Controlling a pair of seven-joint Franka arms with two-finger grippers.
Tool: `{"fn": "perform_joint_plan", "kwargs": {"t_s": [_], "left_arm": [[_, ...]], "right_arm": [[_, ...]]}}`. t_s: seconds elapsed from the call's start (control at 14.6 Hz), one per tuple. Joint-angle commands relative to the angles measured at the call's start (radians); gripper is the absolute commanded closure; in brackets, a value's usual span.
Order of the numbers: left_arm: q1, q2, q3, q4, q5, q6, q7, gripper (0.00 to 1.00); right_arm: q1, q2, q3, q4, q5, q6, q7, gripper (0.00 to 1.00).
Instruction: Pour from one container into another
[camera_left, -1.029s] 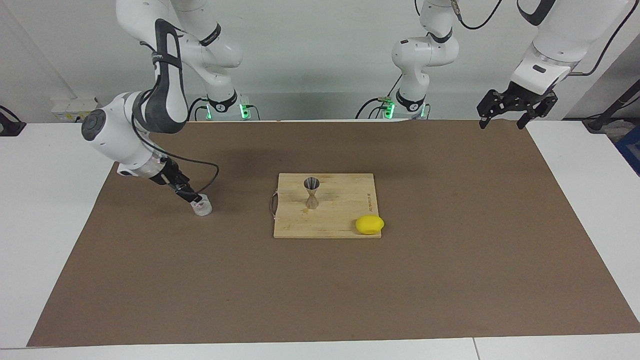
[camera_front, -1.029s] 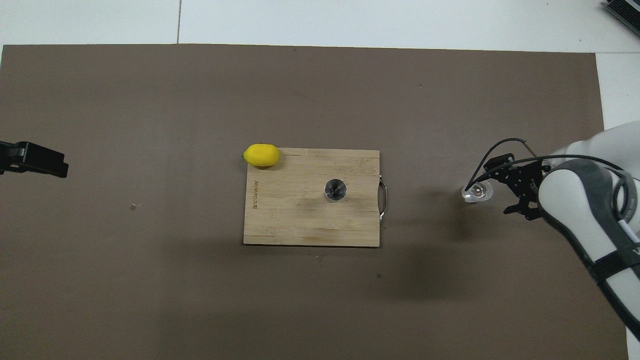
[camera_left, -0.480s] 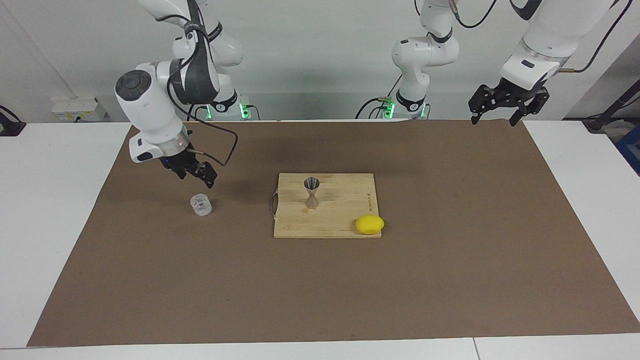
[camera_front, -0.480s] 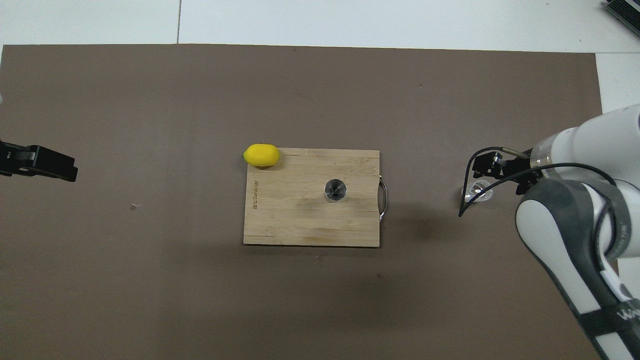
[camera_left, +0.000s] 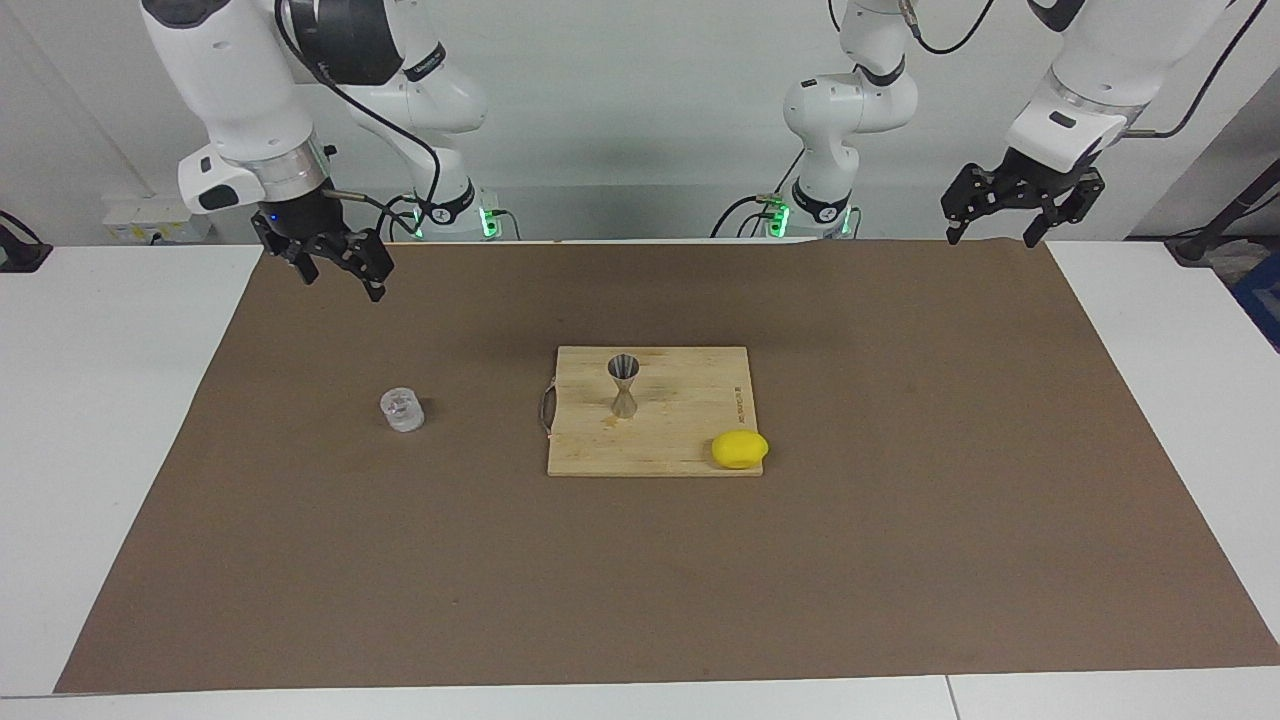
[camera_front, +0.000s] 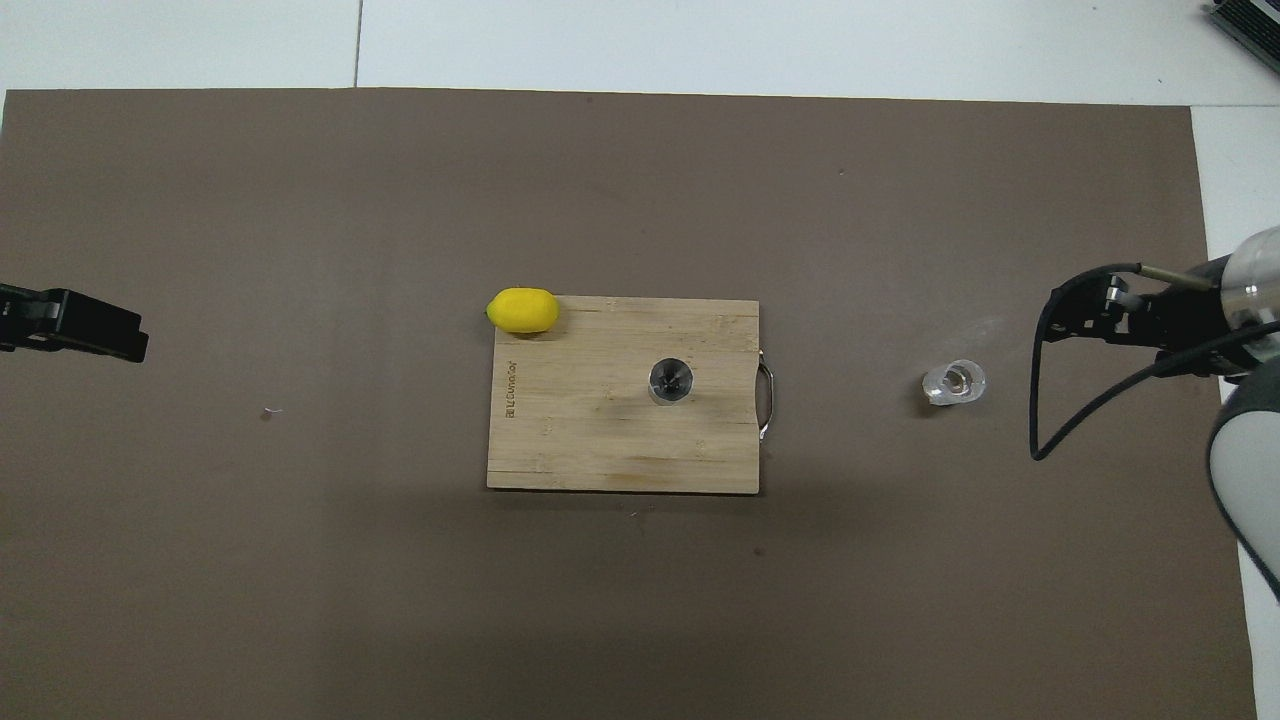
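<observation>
So the right pincer (camera_left: 336, 262) has been pulled right off the glass cup (camera_left: 402, 410): a second ago it was down at the cup's rim, half a second ago it was lifted just clear, and now it's hung high roughly above the cup, jaws spread wide and nothing held. The cup is left standing upright on the mat toward the right arm's end of the table (camera_left: 90, 420), well apart from the cutting board (camera_left: 680, 440), same spot as before. The metal jigger (camera_left: 623, 385) is still stood upright on the board, untouched, and the lemon (camera_left: 740, 449) is still parked at the board's corner farthest from the robots. The left pincer (camera_left: 1020, 205) is kept waiting up over its own end, also wide open and empty, barely shifted. Read as a judgement: either the pour's already been done and the cup set back, or the grab was abandoned. Can't be told from this. As for writing, a small printed mark is seen along the board's edge nearest the lemon, but it can't be read.
</observation>
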Motion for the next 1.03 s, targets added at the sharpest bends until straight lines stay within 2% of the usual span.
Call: {"fn": "perform_joint_plan", "kwargs": {"t_s": [0.0, 0.27, 0.75, 0.96], "left_arm": [[-0.002, -0.004, 0.002, -0.011, 0.016, 0.023, 0.001, 0.00], [-0.006, -0.013, 0.000, -0.033, 0.016, 0.023, 0.001, 0.00], [-0.008, -0.011, -0.003, -0.033, 0.016, 0.040, -0.010, 0.00], [-0.008, -0.016, -0.004, -0.045, 0.014, 0.060, -0.012, 0.00]], "right_arm": [[-0.013, 0.040, 0.002, 0.089, -0.022, -0.069, -0.076, 0.00], [-0.017, 0.041, 0.002, 0.076, -0.004, -0.071, -0.158, 0.00], [-0.002, 0.055, 0.002, 0.081, -0.003, -0.069, -0.175, 0.01], [-0.005, 0.069, 0.003, 0.113, -0.010, -0.077, -0.176, 0.02]]}}
